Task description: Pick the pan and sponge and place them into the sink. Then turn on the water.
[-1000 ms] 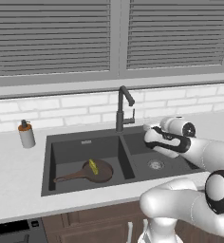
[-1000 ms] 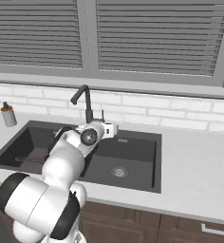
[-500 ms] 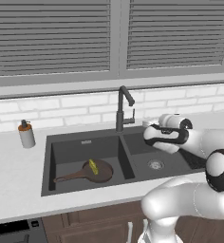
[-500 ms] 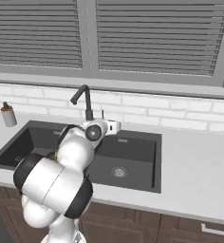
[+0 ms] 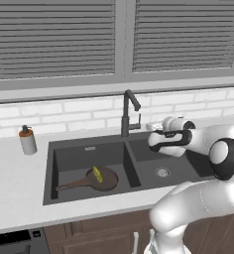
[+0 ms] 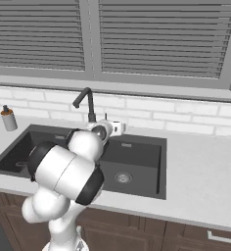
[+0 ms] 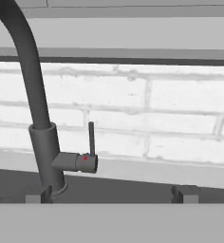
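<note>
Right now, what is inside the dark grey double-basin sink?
In the sink's left basin lies the dark brown frying pan, with the yellow sponge on it. The right basin holds just its silver drain.

No readable text, label, brand or number appears on anything in these views. The nearest thing to a sign is a small red dot on the side of the faucet [image 7: 40,118] lever body, with a faint blue mark beside it.

A soap bottle [image 5: 27,141] with a dark pump top stands on the pale counter [image 5: 15,171] near the left end, below a white brick backsplash [image 5: 79,111] and closed grey window blinds [image 5: 54,39] (slats all shut).
</note>
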